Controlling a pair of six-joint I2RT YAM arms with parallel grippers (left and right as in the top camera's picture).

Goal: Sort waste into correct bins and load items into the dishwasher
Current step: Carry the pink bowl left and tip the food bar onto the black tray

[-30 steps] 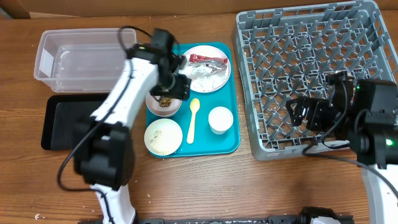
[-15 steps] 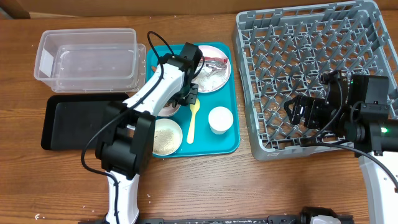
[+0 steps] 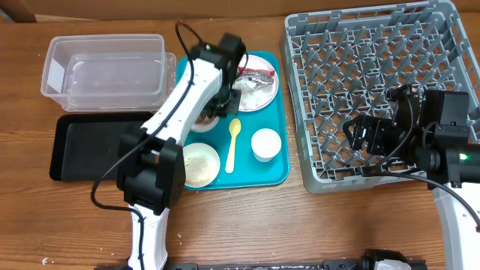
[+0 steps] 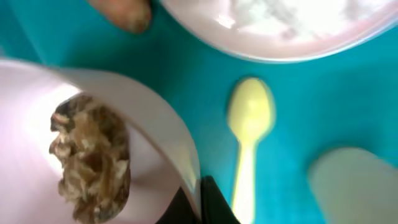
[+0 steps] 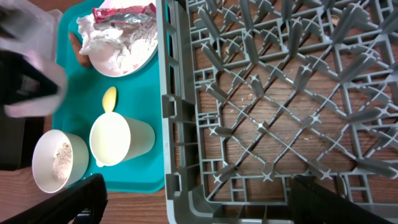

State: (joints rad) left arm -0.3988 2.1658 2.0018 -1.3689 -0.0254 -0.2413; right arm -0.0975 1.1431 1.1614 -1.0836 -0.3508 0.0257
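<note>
Pink plastic pinched tight: the left gripper (image 4: 196, 202) has its jaws closed on the rim of one pink bowl (image 4: 155, 118), and one brown food chunk (image 4: 93, 155) sits inside it, close by the fingers. Count the bowls, two: the second bowl (image 3: 201, 165), dusted with rice, stands on the teal tray (image 3: 279, 169), just below that gripper in the overhead view. One yellow spoon (image 4: 250, 118) lies just beside the gripped rim, apart from it. One white cup (image 3: 266, 144) is beyond the spoon. One white plate (image 3: 274, 88) sits just past the fingertips, carrying crumpled napkins (image 3: 251, 94) and one red wrapper (image 3: 253, 73). One clear tub (image 3: 105, 64) and one black tray (image 3: 75, 146) lie off to the arm's other side. Over the one grey rack (image 3: 375, 67), the right gripper (image 3: 367, 135) hangs with jaws spread wide, holding nothing, pegs beneath it.
</note>
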